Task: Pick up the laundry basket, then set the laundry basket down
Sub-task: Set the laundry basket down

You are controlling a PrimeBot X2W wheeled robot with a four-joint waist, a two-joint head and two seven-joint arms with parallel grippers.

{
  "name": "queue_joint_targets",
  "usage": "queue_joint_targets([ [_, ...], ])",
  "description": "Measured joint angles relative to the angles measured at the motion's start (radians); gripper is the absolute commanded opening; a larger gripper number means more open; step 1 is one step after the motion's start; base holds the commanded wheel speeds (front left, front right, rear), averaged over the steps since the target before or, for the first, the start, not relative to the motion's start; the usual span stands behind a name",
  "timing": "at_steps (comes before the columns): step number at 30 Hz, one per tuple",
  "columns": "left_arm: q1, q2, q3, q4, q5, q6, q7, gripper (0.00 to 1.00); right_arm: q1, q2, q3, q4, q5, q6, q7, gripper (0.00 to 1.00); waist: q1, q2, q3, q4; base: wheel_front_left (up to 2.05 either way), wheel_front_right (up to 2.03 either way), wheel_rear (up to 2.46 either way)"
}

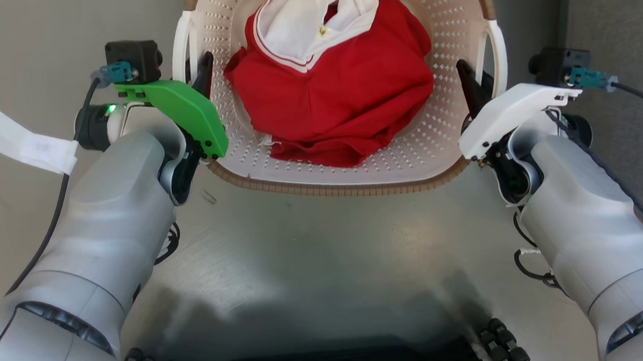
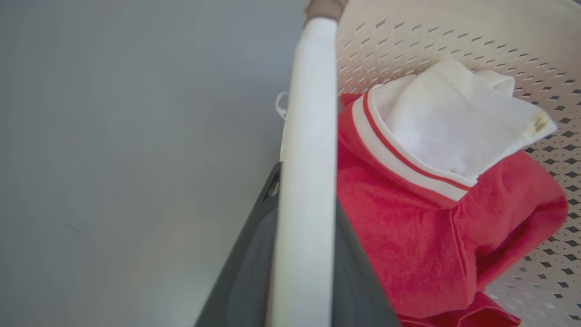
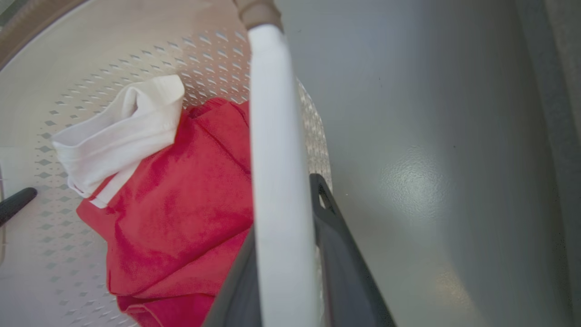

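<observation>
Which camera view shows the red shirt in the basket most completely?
The head view: from above, the red shirt lies nearly whole inside the laundry basket. In the left wrist view the left handle hides its edge; in the right wrist view the right handle covers part of it.

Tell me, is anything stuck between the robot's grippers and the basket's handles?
No, nothing visible. The left gripper and right gripper each clamp a white loop handle of the cream-white perforated plastic laundry basket. The red polo shirt with white collar lies inside, clear of both handles.
</observation>
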Motion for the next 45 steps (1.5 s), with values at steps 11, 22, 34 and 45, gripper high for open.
queue_joint_targets([
  [11, -0.026, -0.001, 0.022, -0.01, 0.017, 0.0, 0.0, 0.0, -0.03, -0.001, -0.004, 0.011, 0.0, 0.0, -0.021, 0.0, 0.0, 0.0, 0.071, 0.009, 0.0, 0.0, 0.0],
  [22, -0.052, -0.002, 0.069, -0.056, 0.034, 0.01, 0.0, 0.0, -0.07, -0.011, -0.01, 0.018, -0.008, 0.009, -0.034, 0.0, -0.0001, 0.0, 0.111, 0.016, 0.0, 0.0, 0.0],
  [34, -0.049, -0.002, 0.101, -0.07, 0.043, 0.01, 0.0, 0.0, -0.09, -0.012, -0.001, 0.027, -0.03, 0.009, -0.04, 0.0, -0.0001, 0.0, 0.131, 0.019, 0.0, 0.0, 0.0],
  [45, -0.045, -0.005, 0.121, -0.073, 0.069, 0.009, 0.0, 0.0, -0.096, -0.01, -0.006, 0.037, -0.035, 0.01, -0.042, 0.77, -0.0001, 0.0, 0.139, 0.017, 0.0, 0.0, 0.0],
])
